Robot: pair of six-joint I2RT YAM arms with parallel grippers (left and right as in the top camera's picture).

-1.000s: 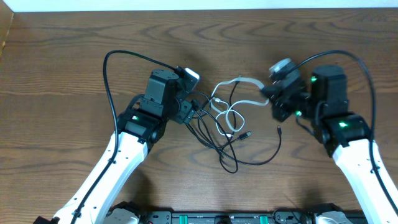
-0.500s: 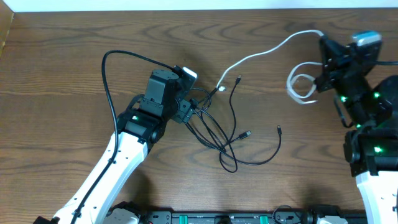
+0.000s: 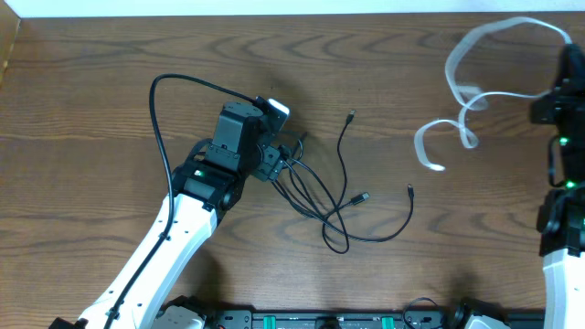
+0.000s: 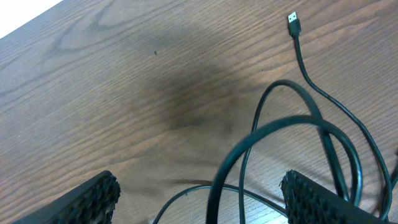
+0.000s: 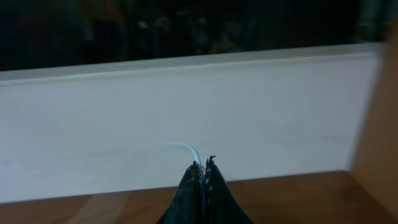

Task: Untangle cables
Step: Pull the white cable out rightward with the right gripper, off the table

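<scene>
1. Left gripper point(image 4: 202, 200): jaws spread wide, clamping nothing. Only the two ribbed finger pads point(image 4: 87, 199) show, at the bottom corners of the left wrist view.
2. Black cables point(image 4: 292, 122): their loops arch up off the table point(image 3: 91, 73) between and just ahead of the left pads. Cannot tell whether any strand touches a pad; the lower parts of the loops are cut off by the frame edge.
3. One black USB plug point(image 4: 293, 18) lies flat on the wood, far out in front of the left gripper.
4. Overhead, the black bundle sits mid-table, just right of the left gripper, with three loose plug ends fanned out towards the right. The crossings are too thin to sort out which strand goes over which.
5. Right gripper point(image 5: 202, 169): clenched tight, fingertips pressed together, pinching the white cable point(image 5: 186, 147). Only a short curved bit pokes out above the tips.
6. Overhead, the white cable loops out to the left of the right arm in the top right corner, well apart from the black bundle. It is blurred; cannot tell whether its low end touches the table.
7. The right gripper's fingers are hard to make out overhead: dark and half cut off at the right edge.
8. The right wrist view faces a pale wall point(image 5: 186, 99); the area above it is dark and unreadable.
</scene>
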